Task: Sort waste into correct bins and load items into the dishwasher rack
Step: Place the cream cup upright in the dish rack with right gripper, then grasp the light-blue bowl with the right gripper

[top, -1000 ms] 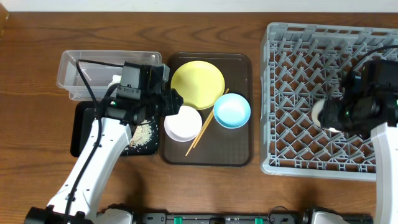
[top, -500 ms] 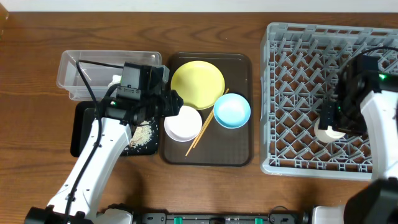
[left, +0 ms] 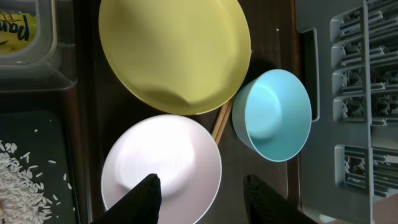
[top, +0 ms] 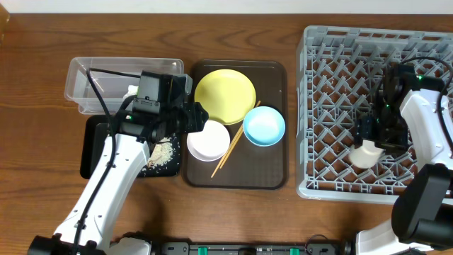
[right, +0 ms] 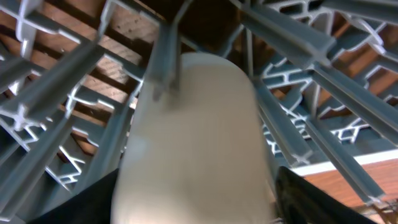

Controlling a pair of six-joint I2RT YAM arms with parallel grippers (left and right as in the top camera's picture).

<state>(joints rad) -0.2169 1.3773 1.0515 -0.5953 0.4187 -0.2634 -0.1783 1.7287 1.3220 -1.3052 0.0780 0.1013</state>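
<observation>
My left gripper is open over the right rim of the white bowl, one finger above the bowl and one outside it. The yellow plate, light blue bowl and chopsticks lie beside it. My right gripper is opening around the pale green cup, low among the pegs of the grey dishwasher rack.
The dishes sit on a dark brown serving tray. The clear tub holds a wrapper and white paper. The black tray holds loose rice. My left arm crosses over both bins.
My right gripper has carried the cup toward the rack's front and lowered it between the pegs. The left arm has not moved.
</observation>
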